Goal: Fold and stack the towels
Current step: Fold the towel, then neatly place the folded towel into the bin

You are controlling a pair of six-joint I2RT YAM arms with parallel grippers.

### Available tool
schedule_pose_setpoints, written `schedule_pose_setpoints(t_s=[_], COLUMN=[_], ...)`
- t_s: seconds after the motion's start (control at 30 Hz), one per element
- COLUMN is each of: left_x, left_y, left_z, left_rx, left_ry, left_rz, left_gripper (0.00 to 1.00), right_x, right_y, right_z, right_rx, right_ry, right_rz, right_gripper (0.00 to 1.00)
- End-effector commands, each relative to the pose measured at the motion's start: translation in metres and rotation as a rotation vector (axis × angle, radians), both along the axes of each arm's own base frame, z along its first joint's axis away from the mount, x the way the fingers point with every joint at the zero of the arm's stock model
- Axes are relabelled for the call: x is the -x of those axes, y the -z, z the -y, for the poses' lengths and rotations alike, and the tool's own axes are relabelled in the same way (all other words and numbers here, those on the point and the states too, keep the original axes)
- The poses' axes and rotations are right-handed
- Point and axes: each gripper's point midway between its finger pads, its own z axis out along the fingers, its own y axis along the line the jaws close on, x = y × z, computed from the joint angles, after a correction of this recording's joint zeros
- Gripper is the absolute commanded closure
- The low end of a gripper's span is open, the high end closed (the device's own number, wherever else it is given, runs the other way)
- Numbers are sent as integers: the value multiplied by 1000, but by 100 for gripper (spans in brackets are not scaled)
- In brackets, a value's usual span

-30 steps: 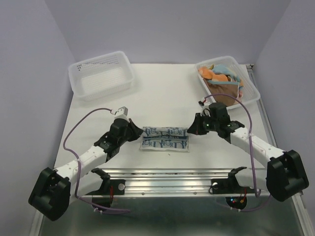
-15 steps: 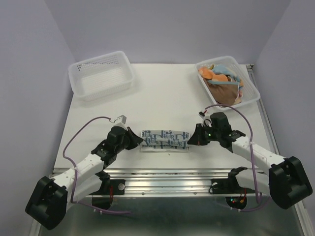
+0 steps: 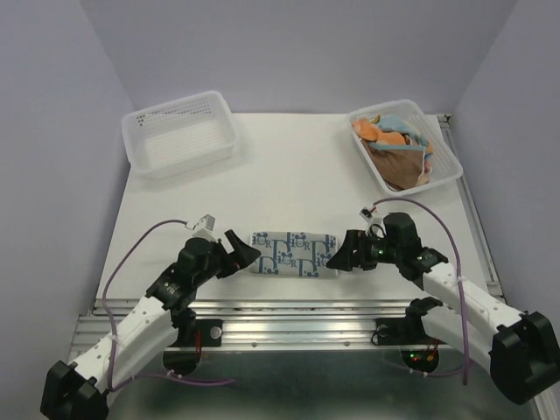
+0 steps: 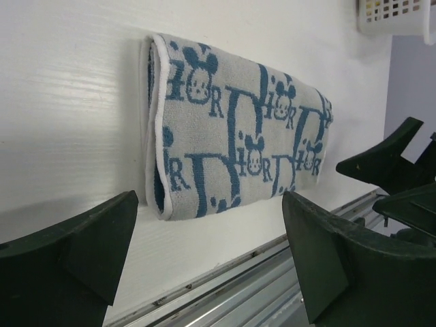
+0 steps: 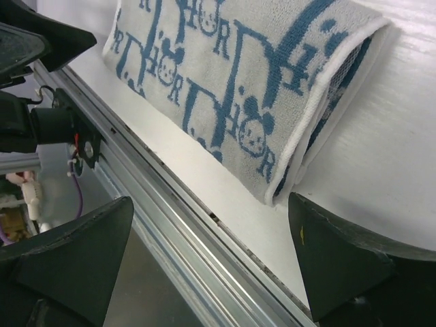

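A blue-and-white patterned towel [image 3: 293,253] lies folded into a narrow strip near the table's front edge. It shows lengthwise in the left wrist view [image 4: 231,143] and the right wrist view [image 5: 252,82]. My left gripper [image 3: 246,255] stands open just off its left end, with nothing between the fingers. My right gripper [image 3: 337,254] is open too, just off the right end. Neither touches the cloth. More towels [image 3: 395,144], orange, brown and light blue, are heaped in the back-right basket.
An empty white perforated basket [image 3: 182,133] stands at the back left. The second basket [image 3: 446,166] sits at the back right. A metal rail [image 3: 297,311] runs along the table's front edge, close in front of the folded towel.
Both grippers have opened and let go of the towel's ends. The arms drew back toward the front edge, and the towel now lies folded flat there.
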Motion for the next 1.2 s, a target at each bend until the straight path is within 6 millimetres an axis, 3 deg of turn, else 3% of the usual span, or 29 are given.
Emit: schedule_pose_setpoints(t_s=[0.0,0.3,0.33,0.57,0.77,1.0,1.03,1.17], left_x=[-13,-43,-46,-35,-29,-31,-33,-73], left_y=[-7,22,20,45,55,75,76,63], left_z=[-12,2,5,13,26,44,46,51], left_rx=[-87,-335,-343,-424,-469,-561,-572,-675], left_ry=[-67,7,11,73,135,185,183,93], left_rz=[3,-111,-108,-165,-191,-229,-229,-174], left_gripper=[1,1,6,25,28,76,96,100], right_x=[-12,-28,-28,-36,-37,-36,-36,-37], right_y=[-18,-20,-17,-17,-21,-26,-27,-34], right_z=[1,7,8,13,12,11,11,10], right_rx=[12,87,101,142,135,125,121,100], right_ry=[53,84,82,107,100,88,89,93], right_rz=[38,61,53,65,89,106,112,150], right_gripper=[0,0,0,0,0,0,0,0])
